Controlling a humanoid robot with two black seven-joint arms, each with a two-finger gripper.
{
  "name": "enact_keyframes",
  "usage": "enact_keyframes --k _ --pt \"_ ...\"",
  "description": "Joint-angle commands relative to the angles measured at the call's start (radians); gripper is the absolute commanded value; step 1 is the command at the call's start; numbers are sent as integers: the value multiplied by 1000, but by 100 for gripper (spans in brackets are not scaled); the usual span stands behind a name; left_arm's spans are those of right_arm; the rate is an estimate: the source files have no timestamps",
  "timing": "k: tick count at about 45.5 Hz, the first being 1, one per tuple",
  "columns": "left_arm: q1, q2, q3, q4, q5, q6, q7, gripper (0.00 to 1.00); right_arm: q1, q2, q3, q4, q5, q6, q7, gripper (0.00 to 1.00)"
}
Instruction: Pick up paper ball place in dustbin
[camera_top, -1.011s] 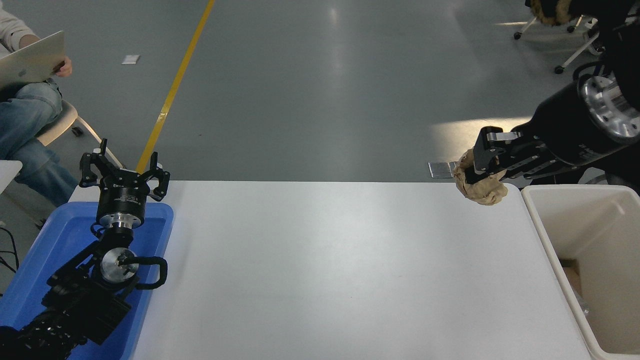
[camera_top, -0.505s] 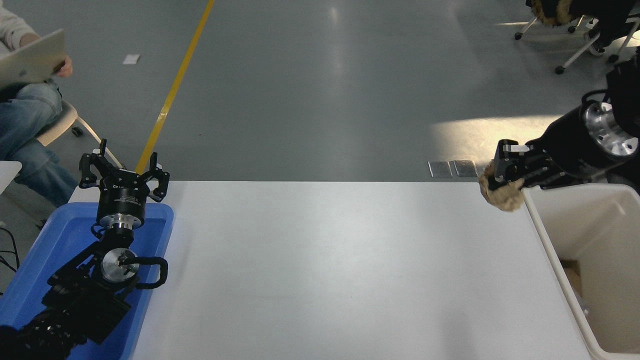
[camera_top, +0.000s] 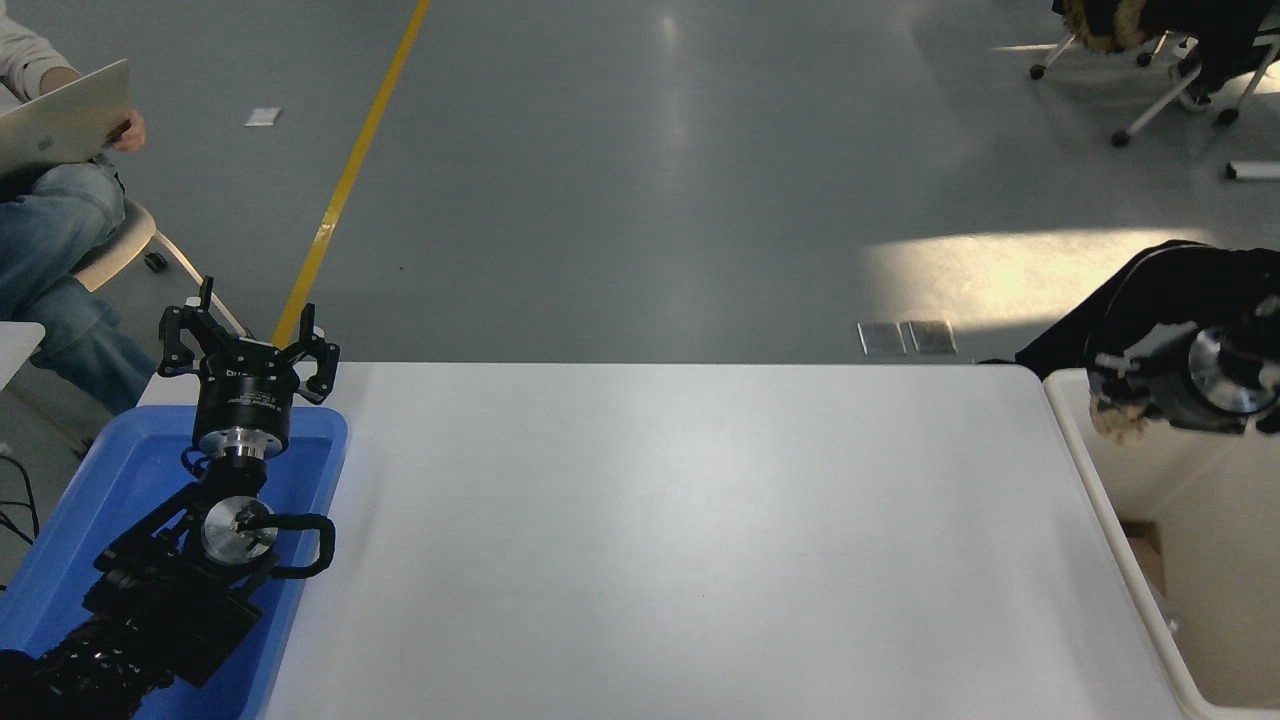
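two containers, ball is over the bin

two tubs flank the white table (camera_top: 680, 540). blue tray (camera_top: 120, 470) at the left edge, cream-white dustbin (camera_top: 1100, 520) at the right edge, only partly in frame.

right gripper (camera_top: 1125, 395) comes in from the right edge and sits inside the bin's outline, just past its far-left rim corner. it's blurred and seen nearly end-on. paper ball (camera_top: 1118, 420) is a tan lump at the gripper's tip, below the black fingers, against the bin's inner wall. ball looks pinched between the jaws, but the blur makes the contact hard to read. it's above the bin's opening, not down on the floor of it.

bin contents: a brownish flat scrap low against the left inner wall, plus a small grey bit beside it. can't tell what either is. rest of the visible interior is plain cream wall.

left gripper (camera_top: 248, 345) is parked at the lower left, pointing away from the camera, jaws spread apart, nothing between them. its arm lies over the blue tray, wrist above the tray's far end.

table's far left: a seated person (camera_top: 50, 230) in jeans holding a laptop (camera_top: 65, 125).
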Motion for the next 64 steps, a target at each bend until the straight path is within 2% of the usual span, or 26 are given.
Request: enact_keyframes --k 1,9,16,30,31,32,36,37,57,61,64 --pt "0 0 0 0 0 0 0 99 -306 74 134 -361 5 -67 -5 0" --pt "0 0 0 0 0 -2 0 99 -466 149 178 -558 69 -86 -4 0" --pt "-2 0 1 0 0 -2 0 99 -518 163 184 -564 123 -158 -5 0" --pt "0 0 0 0 0 0 0 99 -542 169 184 -559 161 -169 -27 0" --pt "-2 0 0 0 0 -2 0 99 -542 169 184 -559 161 -169 -27 9" --pt "-2 0 1 0 0 0 0 99 -542 169 186 -559 166 -169 -27 24" --pt "0 0 1 0 0 0 0 99 -542 167 190 -556 186 -179 -24 94" --pt "0 0 1 0 0 -2 0 99 -542 167 192 -552 189 -178 -22 100" --pt "0 0 1 0 0 -2 0 99 -481 173 235 -523 195 -161 -18 100" --pt "-2 0 1 0 1 -2 1 99 -368 149 232 -379 195 -150 -18 100" --pt "-2 0 1 0 1 -2 2 99 -287 83 229 -262 189 -150 -18 100"
